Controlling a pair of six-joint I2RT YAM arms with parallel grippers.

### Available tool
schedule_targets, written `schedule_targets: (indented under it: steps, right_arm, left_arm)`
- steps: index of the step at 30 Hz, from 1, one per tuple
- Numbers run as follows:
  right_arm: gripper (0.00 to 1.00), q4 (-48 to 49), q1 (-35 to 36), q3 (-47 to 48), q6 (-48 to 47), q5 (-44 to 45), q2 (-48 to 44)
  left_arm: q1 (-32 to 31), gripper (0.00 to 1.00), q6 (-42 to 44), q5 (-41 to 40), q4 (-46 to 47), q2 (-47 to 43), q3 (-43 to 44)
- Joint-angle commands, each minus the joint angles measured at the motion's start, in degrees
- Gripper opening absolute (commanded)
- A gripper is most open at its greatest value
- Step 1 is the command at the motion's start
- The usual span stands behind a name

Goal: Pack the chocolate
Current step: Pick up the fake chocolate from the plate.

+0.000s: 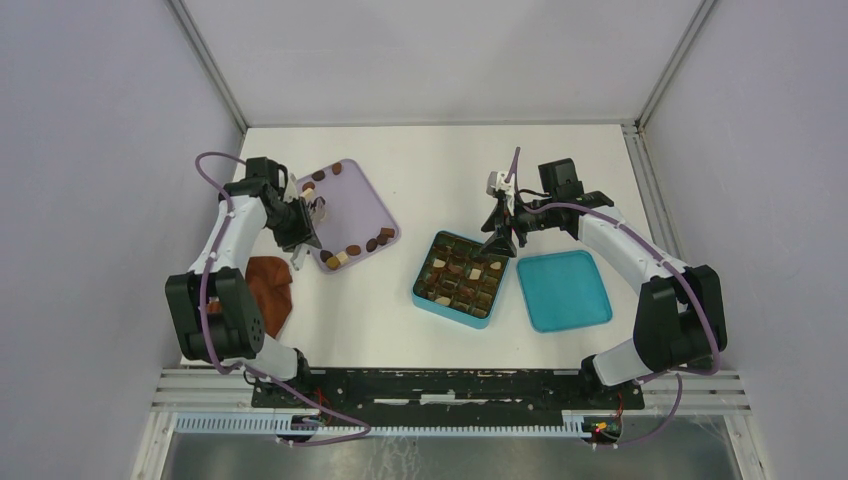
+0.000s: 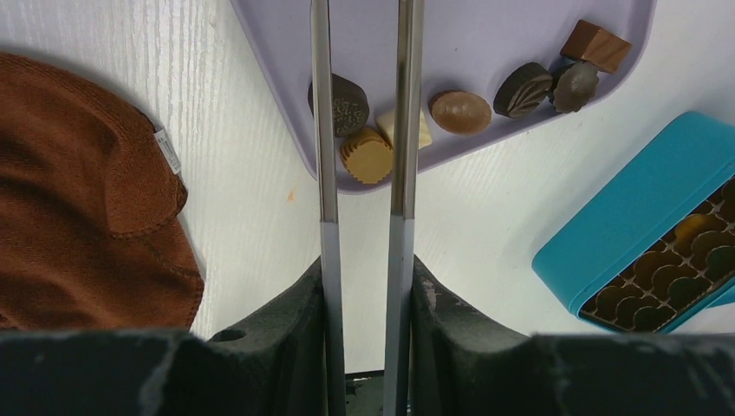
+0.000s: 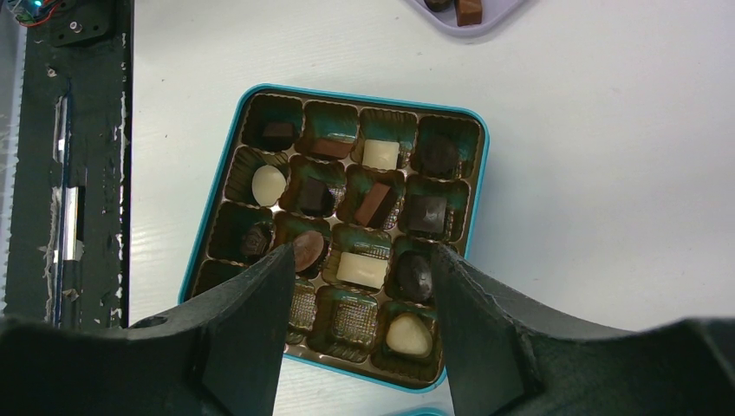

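Several chocolate pieces (image 2: 461, 112) lie along the near rim of the lilac tray (image 2: 485, 35), among them a tan ridged round (image 2: 367, 156) and a brown block (image 2: 595, 45). My left gripper (image 1: 316, 210) hangs over that tray (image 1: 365, 200). Its two long metal blades (image 2: 322, 130) stand a narrow gap apart and run out of the top of the wrist view. A small pale piece shows by their tips from above; I cannot tell if it is held. My right gripper (image 3: 362, 253) is open and empty above the teal box (image 3: 208, 225), whose cells hold several chocolates (image 3: 381, 154).
A reddish-brown cloth (image 1: 270, 288) lies left of the tray, near the left arm. The teal lid (image 1: 564, 290) rests flat just right of the teal box (image 1: 418, 290). White walls close the table at the back and sides.
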Motion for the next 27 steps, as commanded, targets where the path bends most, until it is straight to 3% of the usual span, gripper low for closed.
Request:
schedule_targets:
  steps: [1,18,27]
  right_arm:
    - [0.64,-0.2,-0.2,2.0,-1.2,-2.0,0.2]
    - [0.64,-0.2,-0.2,2.0,-1.2,-2.1,0.3]
    - [0.64,-0.3,-0.2,2.0,-1.4,-2.0,0.4]
  left_arm:
    - [-0.3,0.03,0.5,0.6,0.9,-0.5,1.1]
    - [-3.1,0.02,-0.3,3.3,-0.7,-3.8,2.2]
    - [-10.8,0.04,-2.2,4.1,0.9,-0.6,2.5]
